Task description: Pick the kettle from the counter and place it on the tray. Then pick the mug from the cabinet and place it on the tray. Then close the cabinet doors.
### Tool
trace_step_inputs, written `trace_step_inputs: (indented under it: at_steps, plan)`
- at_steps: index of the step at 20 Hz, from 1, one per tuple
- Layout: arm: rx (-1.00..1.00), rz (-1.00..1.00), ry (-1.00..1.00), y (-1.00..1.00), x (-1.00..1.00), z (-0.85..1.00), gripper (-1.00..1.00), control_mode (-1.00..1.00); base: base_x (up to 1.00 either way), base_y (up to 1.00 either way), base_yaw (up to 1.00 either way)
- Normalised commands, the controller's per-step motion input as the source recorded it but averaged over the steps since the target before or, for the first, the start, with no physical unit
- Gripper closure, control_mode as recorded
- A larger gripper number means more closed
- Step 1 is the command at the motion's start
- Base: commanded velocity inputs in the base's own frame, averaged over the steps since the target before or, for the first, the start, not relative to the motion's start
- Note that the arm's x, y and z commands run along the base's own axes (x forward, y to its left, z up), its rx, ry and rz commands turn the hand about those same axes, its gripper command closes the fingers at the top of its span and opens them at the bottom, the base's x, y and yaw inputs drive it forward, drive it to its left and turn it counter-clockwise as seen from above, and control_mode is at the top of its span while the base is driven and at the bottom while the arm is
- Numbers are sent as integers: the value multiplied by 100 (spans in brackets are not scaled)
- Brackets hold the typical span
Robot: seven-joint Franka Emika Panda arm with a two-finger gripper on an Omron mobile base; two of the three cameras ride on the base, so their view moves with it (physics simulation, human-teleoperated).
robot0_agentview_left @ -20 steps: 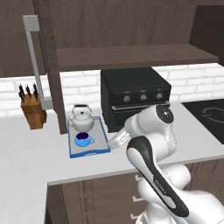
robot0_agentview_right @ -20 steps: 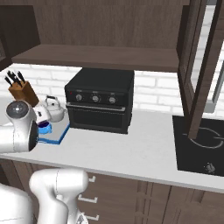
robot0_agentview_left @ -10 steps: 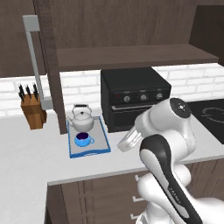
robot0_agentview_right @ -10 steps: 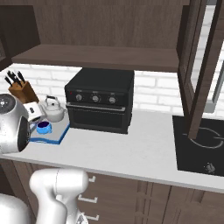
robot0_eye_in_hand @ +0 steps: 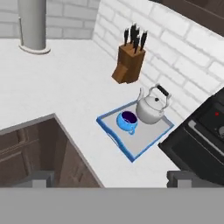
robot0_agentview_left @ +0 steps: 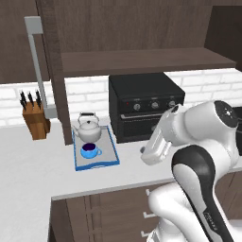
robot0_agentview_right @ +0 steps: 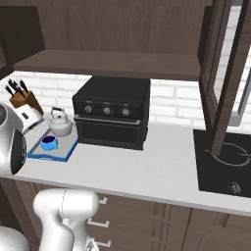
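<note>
On the counter point(robot0_agentview_left: 28, 163) lies the blue-rimmed tray point(robot0_agentview_left: 109, 150), left of a black oven. The silver kettle point(robot0_agentview_left: 88, 129) stands on its back half and the blue mug point(robot0_agentview_left: 89, 151) in front of it; the hand view shows the kettle point(robot0_eye_in_hand: 150, 109), mug point(robot0_eye_in_hand: 127, 120) and tray point(robot0_eye_in_hand: 151, 135) from above. My gripper point(robot0_eye_in_hand: 110, 179) is open and empty, held above the counter's edge, right of the tray. Both cabinet doors stand open: the left door point(robot0_agentview_left: 54, 71) is edge-on, the right door point(robot0_agentview_right: 223, 73) juts out. The cabinet shelf point(robot0_agentview_left: 142, 60) is bare.
A black toaster oven point(robot0_agentview_left: 144, 105) sits right of the tray. A knife block point(robot0_agentview_left: 35, 120) stands at the back left by the wall. A dark cooktop point(robot0_agentview_right: 225, 157) lies at the right end. Brown drawers point(robot0_agentview_right: 142, 220) run under the counter.
My hand has drawn back to the right, away from the tray, and stays open. Kettle and mug have not moved on the tray.
</note>
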Motion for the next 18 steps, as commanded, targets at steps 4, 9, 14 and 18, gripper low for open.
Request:
trace_step_inputs:
  at_steps: [4, 9, 14, 18]
  plan:
    - [-3, 22, -20, -6, -26, 25, -100, -100, 0, 0, 0]
    - [0, 41, -33, 1, -18, 13, -100, -100, 0, 0, 0]
    - [0, 46, -38, 11, -35, 27, -100, -100, 0, 0, 0]
    - [0, 14, -23, 39, -50, 16, -100, -100, 0, 0, 0]
